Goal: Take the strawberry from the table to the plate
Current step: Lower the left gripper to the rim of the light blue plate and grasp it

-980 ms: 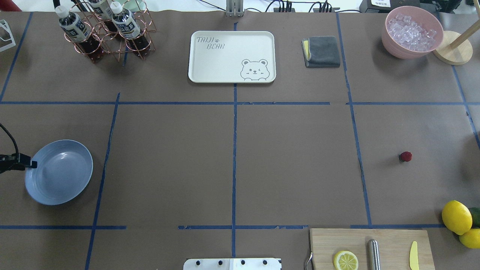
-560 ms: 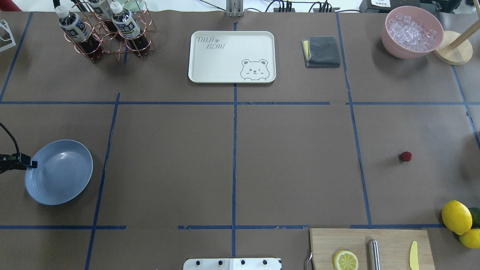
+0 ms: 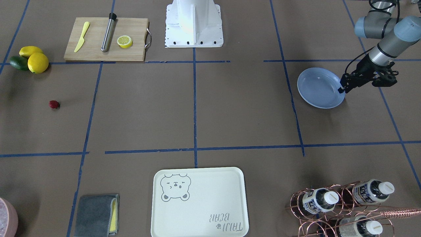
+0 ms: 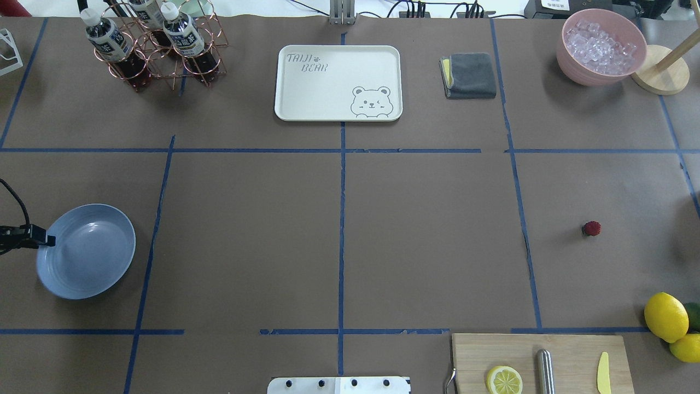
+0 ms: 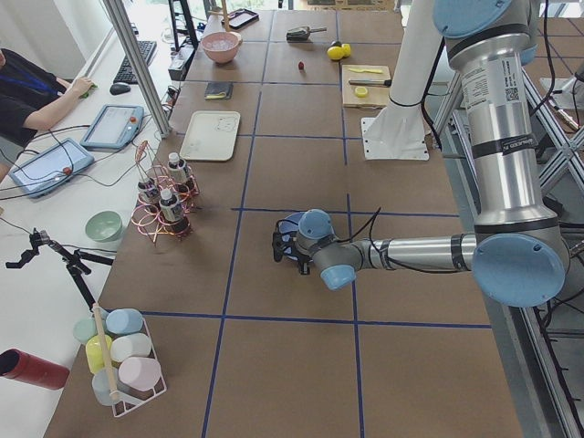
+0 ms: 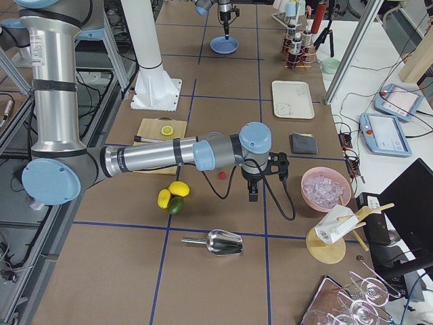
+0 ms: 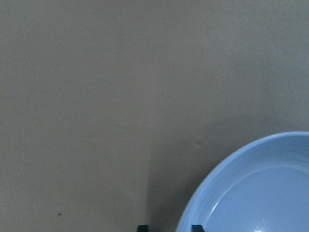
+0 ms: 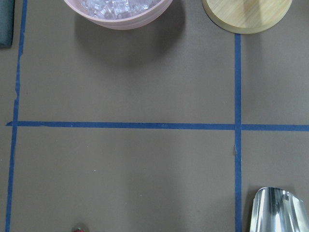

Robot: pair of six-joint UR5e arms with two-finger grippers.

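The strawberry (image 4: 591,228) lies on the worktop (image 4: 426,246), near my right fingers (image 6: 253,195) but not touching them; I cannot tell whether those are released or clenched. My left fingers (image 3: 343,87), parted and grasping nothing, straddle the rim of the plate (image 4: 87,257), well apart from the berry. Count: one strawberry, one plate, one tray (image 4: 328,98), two whole lemons (image 4: 665,316), three bottles (image 4: 106,35). Brown paper with blue tape lines (image 4: 342,219) covers the worktop. A person (image 5: 27,91) sits at a side desk.

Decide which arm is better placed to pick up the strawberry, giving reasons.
Right. The strawberry lies on the robot's right side, and the right end effector hangs close beside it; the left end effector is far across at the plate.
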